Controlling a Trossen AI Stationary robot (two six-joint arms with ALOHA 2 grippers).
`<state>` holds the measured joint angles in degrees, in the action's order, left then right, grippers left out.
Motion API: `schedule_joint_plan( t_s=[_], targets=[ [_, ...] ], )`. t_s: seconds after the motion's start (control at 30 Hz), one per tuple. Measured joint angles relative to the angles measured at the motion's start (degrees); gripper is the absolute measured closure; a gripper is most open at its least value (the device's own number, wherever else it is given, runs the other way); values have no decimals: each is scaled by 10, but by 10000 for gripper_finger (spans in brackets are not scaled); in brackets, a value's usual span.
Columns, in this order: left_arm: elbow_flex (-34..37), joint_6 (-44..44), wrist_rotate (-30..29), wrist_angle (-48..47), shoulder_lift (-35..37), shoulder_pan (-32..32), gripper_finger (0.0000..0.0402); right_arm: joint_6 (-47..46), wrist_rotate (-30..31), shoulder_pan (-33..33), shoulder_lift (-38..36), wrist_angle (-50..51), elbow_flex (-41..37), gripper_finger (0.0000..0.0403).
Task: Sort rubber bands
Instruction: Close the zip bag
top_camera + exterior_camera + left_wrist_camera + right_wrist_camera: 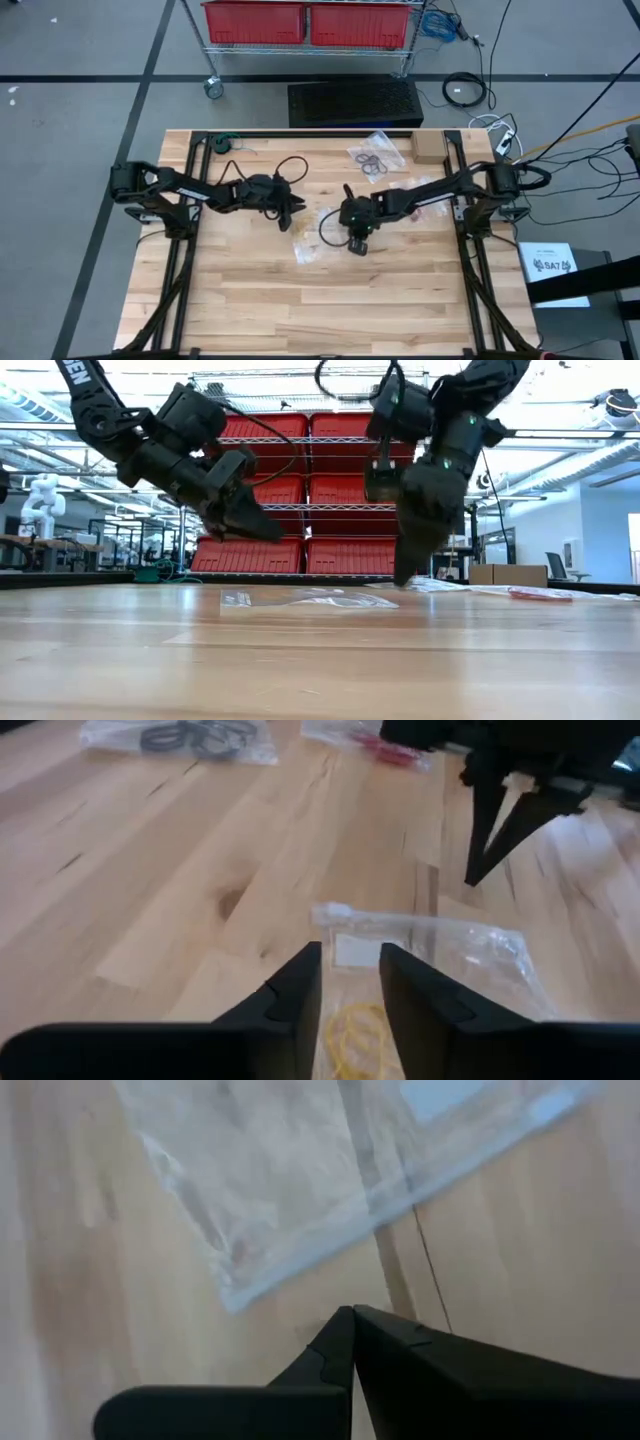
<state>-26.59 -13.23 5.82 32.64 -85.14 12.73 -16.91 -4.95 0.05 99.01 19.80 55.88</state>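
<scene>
Low view shows the wood table [320, 660] close to us, and both arms hang over its middle. The left gripper [350, 982] hovers just above a clear plastic bag [470, 955] that lies flat on the table. Its fingers [300, 985] are spread a little, with nothing between them. Some yellowish tan rubber bands [352, 1032] lie curled in a small heap right under those fingers, at the near end of that bag; I cannot tell if they are inside it or on top. The heap is a bit longer one way, and it stretches along the line the left fingers point in. The right gripper [352, 1342] is just beside, pointing down at the table with its tip near the edge of the same bag. Its fingers are pressed together and hold nothing. Farther off, toward the back of the table, the black rubber bands [195, 735] lie as flat rings in their own bag [372, 155]. The red rubber bands [385, 748] lie in another bag next to it. I think most of the sorting is done, since each colour sits in its own group. What may be left is to tuck the tan ones in. Behind the table stands a rack with red bins [300, 490].
</scene>
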Motion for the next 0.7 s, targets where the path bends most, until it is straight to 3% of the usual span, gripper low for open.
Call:
schedule_joint_plan(
  t_s=[0.3, 0.7],
  targets=[
    [-29, -30, 14, -35, -22, 23, 258, 24, -7, -9, -9, -34, 0, 403],
    [-129, -27, 64, -79, -149, 36, 255, 28, -12, -39, 1, -90, -3, 403]
  ],
)
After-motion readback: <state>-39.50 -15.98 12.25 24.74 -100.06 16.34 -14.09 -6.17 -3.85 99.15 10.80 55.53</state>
